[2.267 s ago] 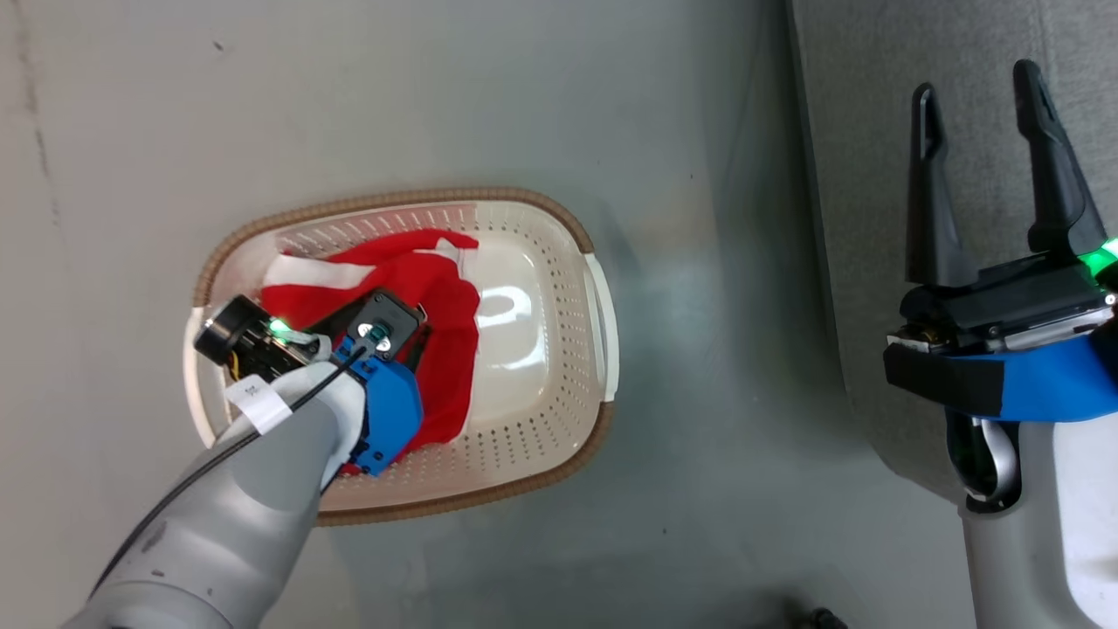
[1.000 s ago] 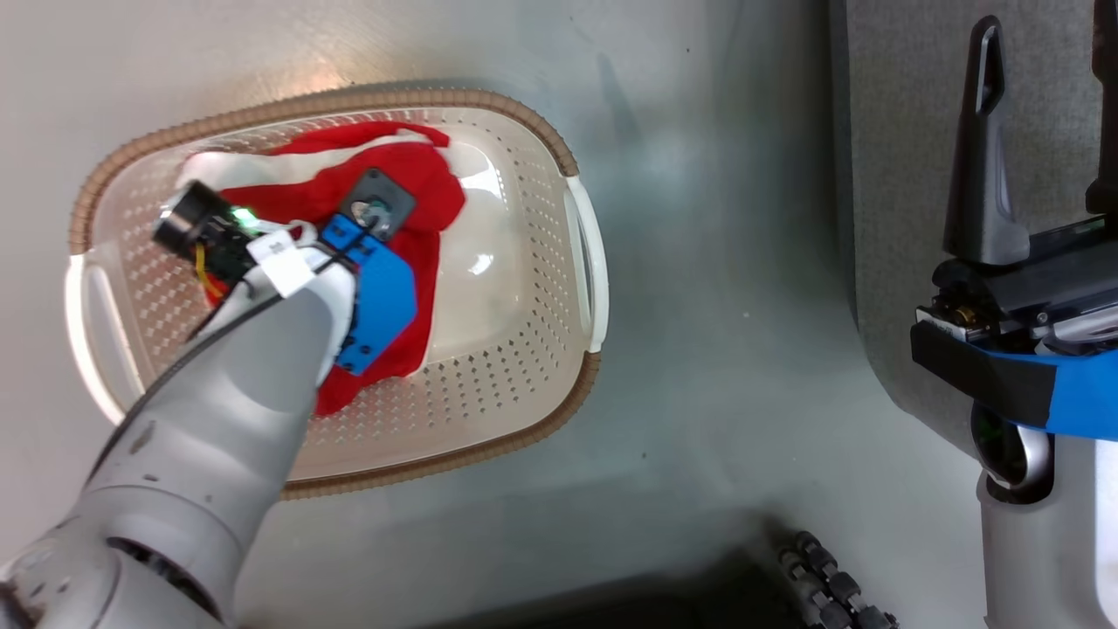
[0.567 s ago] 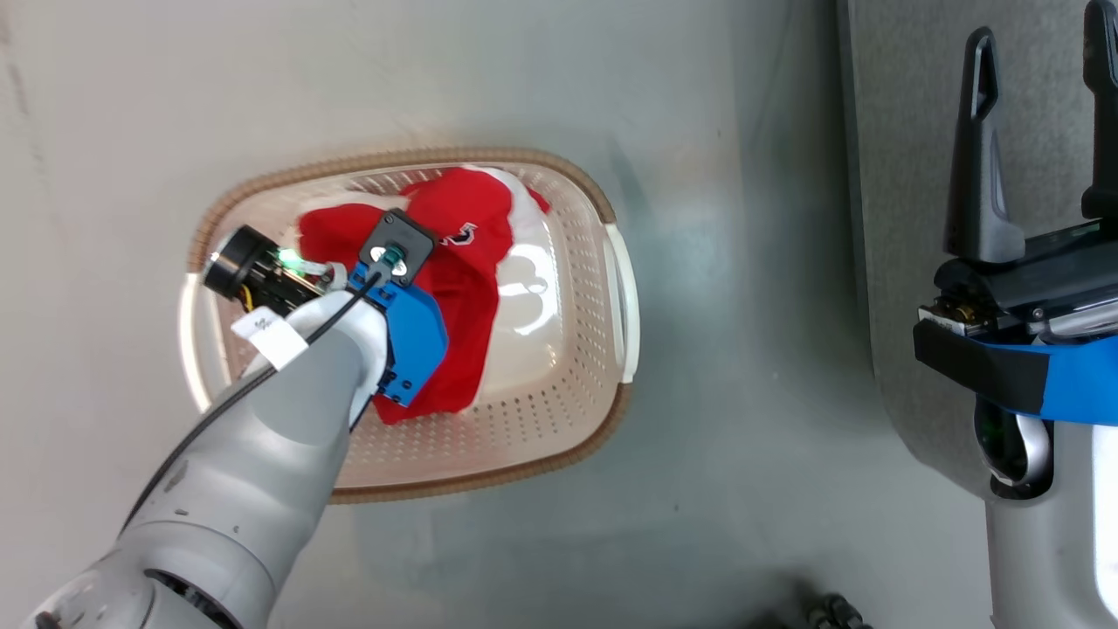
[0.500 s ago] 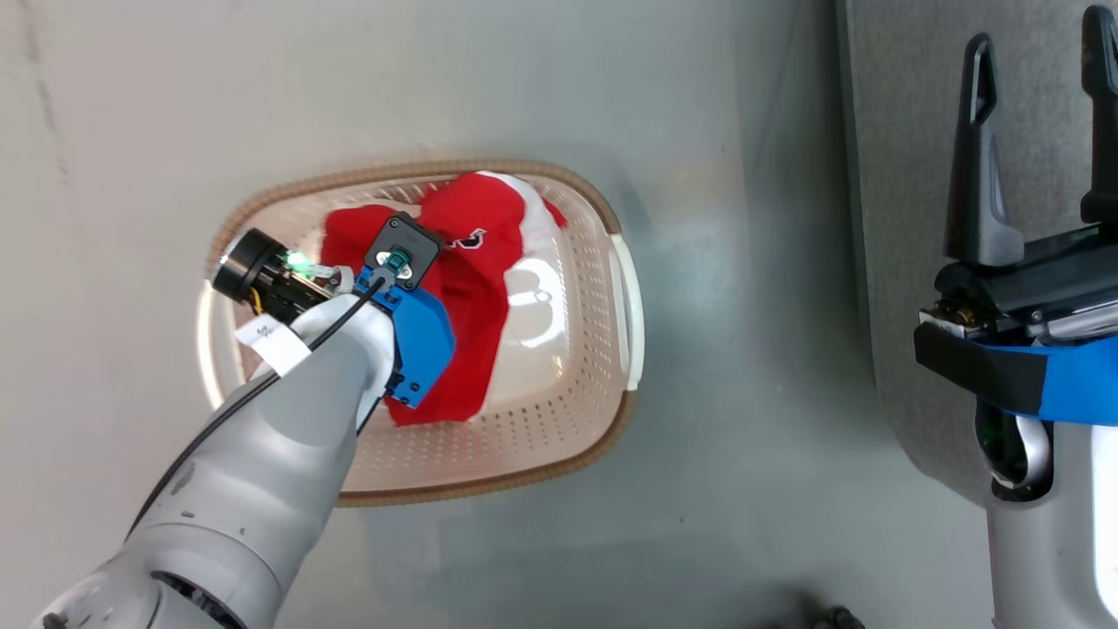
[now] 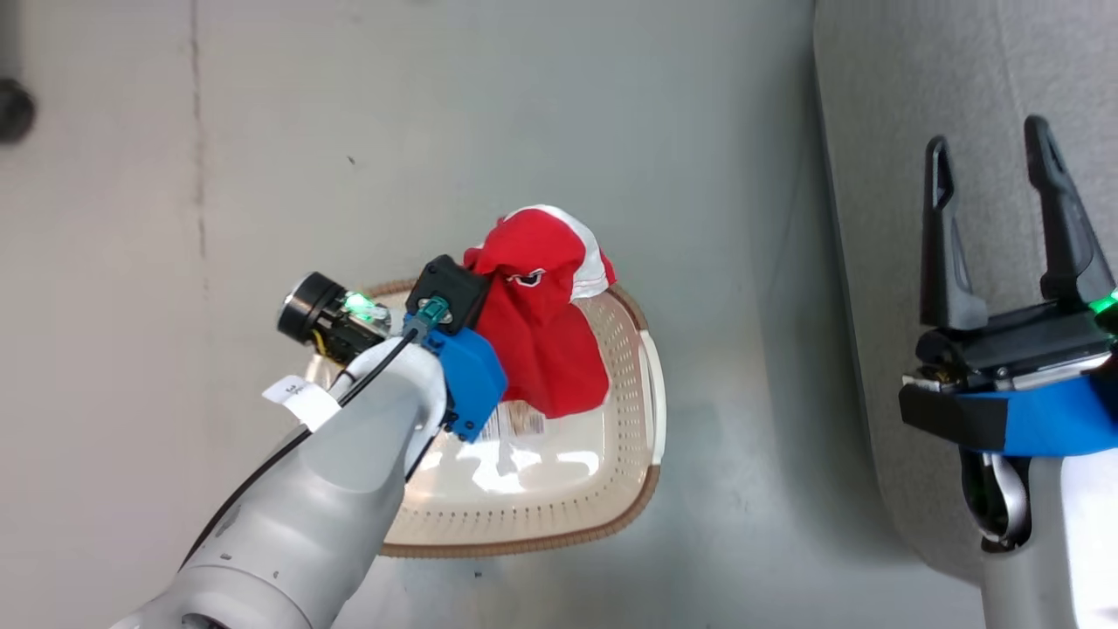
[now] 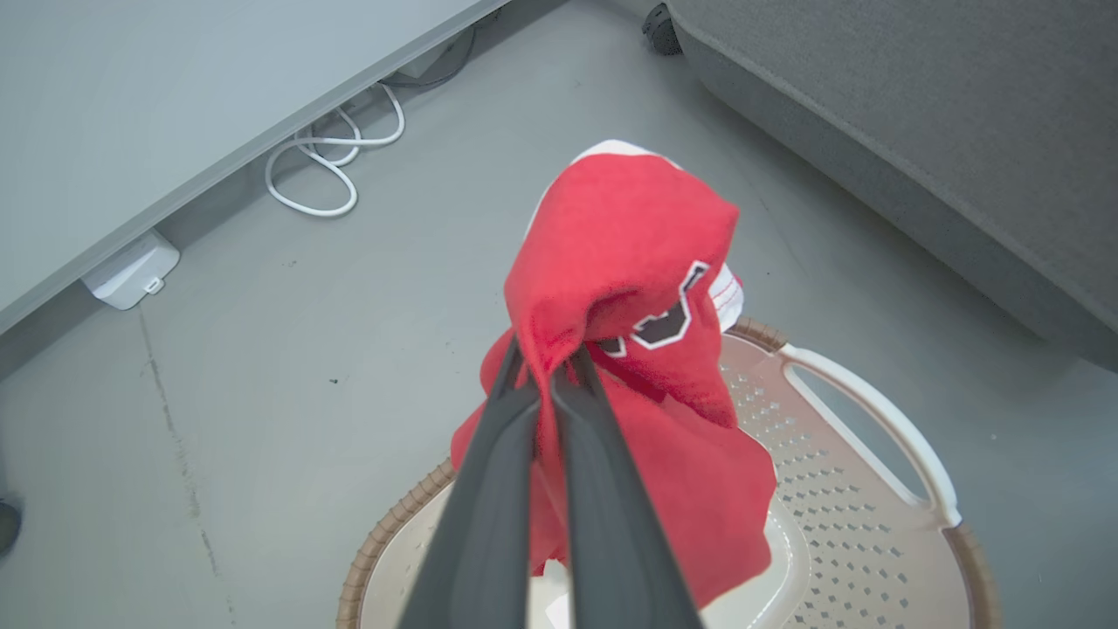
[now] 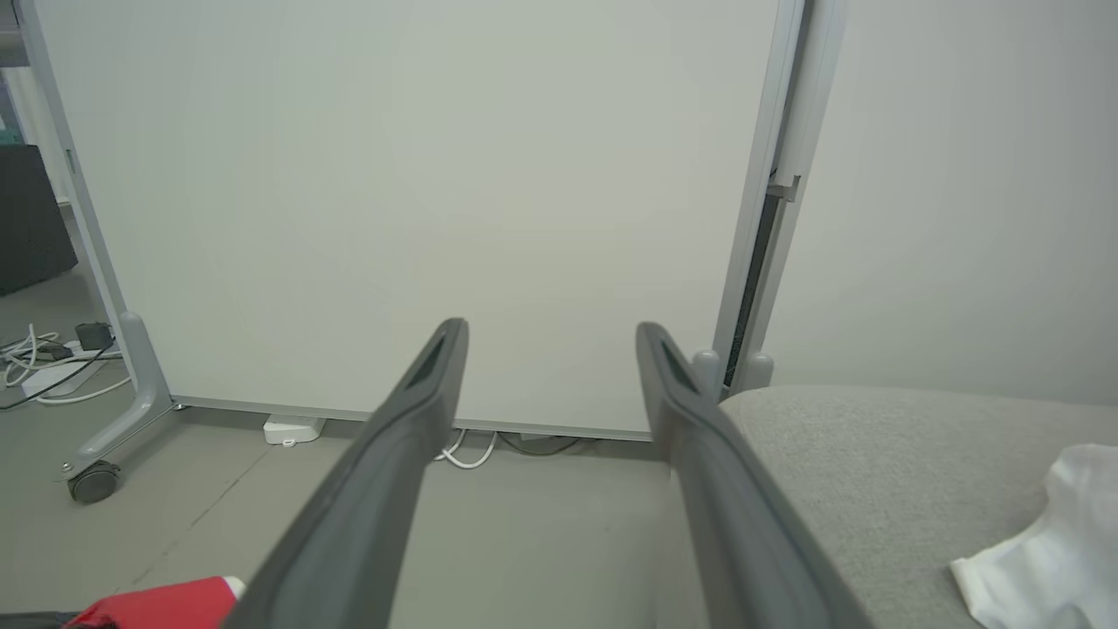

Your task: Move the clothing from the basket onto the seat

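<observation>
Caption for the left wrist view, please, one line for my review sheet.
Left end effector shut on the red clothing, held above the basket, with the grey seat at upper right.

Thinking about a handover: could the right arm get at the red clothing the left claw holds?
Probably yes. The right claw is open and empty above the seat, and just open floor separates it from the clothing hanging from the left claw.
</observation>
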Robot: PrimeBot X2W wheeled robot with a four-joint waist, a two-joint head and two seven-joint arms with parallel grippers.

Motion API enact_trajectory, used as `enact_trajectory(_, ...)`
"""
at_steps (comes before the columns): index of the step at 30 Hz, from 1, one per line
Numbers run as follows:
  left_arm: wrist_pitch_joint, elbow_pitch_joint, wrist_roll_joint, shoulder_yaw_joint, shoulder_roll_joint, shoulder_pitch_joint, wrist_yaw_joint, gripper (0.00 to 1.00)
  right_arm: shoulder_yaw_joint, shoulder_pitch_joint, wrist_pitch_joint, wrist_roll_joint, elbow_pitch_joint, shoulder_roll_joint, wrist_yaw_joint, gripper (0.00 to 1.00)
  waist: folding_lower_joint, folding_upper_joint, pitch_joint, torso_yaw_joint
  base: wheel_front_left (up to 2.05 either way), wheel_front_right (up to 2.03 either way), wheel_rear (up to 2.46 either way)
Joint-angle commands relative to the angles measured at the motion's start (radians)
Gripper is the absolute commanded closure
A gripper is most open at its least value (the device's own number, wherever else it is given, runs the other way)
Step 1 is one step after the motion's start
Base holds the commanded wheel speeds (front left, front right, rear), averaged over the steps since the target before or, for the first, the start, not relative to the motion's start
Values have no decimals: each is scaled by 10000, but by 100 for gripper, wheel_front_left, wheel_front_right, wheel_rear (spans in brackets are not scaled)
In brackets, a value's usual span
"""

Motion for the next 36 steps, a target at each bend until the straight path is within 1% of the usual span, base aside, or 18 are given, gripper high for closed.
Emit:
enact_trajectory(1,-61,-401,-36,161,83,194,81,100,3,225,-38,43,94,11,5,0,1,-1,-834,196,0,0,0)
enact_trajectory(4,-59,-1180,-34,503,288,473,213,100,10,531,-36,35,276,50,5,0,1,-1,-1459,255,0,0,0)
enact_trajectory(5,-59,-1180,-34,503,288,473,213,100,10,531,-36,35,276,50,5,0,1,-1,-1459,255,0,0,0)
enact_trajectory(11,-62,-2588,30,1291,576,1013,392,100,57,1193,-38,57,627,119,5,0,1,-1,-2673,330,0,0,0)
enact_trajectory(15,-63,-3369,60,1817,753,1236,465,100,105,1578,-38,75,772,175,5,0,1,-1,-3322,340,0,0,0)
enact_trajectory(18,-63,-3845,159,2069,836,1372,442,100,151,1818,-38,96,865,217,5,0,1,-1,-3719,344,0,0,0)
enact_trajectory(27,-63,-4733,356,2315,944,1246,374,100,243,2466,-38,198,1063,302,5,0,1,-1,-4592,429,0,0,0)
enact_trajectory(36,183,-5599,347,2154,1014,1235,429,100,338,2786,-38,292,1153,333,5,0,1,-1,-4928,562,0,0,0)
